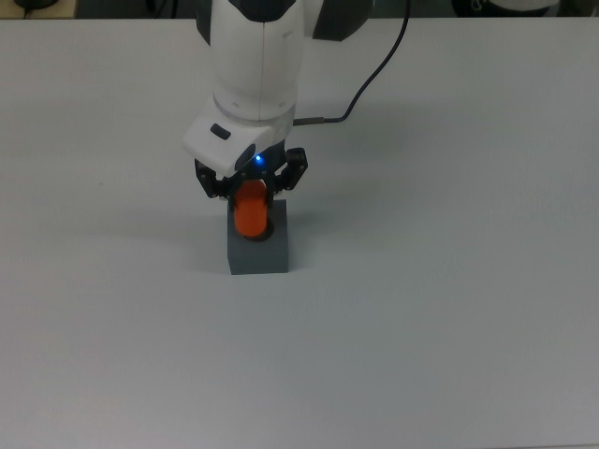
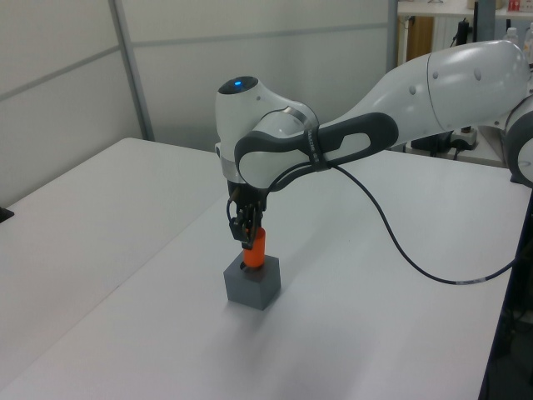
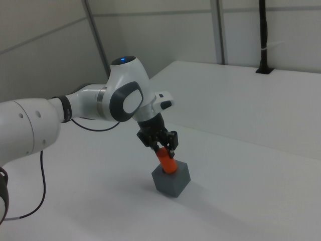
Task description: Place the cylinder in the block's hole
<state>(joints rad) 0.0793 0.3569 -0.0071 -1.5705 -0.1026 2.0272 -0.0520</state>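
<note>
The orange cylinder hangs upright, with my gripper shut on its upper end. Its lower end is at the top face of the dark grey block, right over the hole, which the cylinder partly hides in the top view. In the left view a sliver of the hole's rim shows beside the cylinder's base. I cannot tell how deep the cylinder sits in the hole.
The block stands alone on a white table. The arm's black cable trails over the table behind the gripper. Grey partition walls stand behind the table in the left view.
</note>
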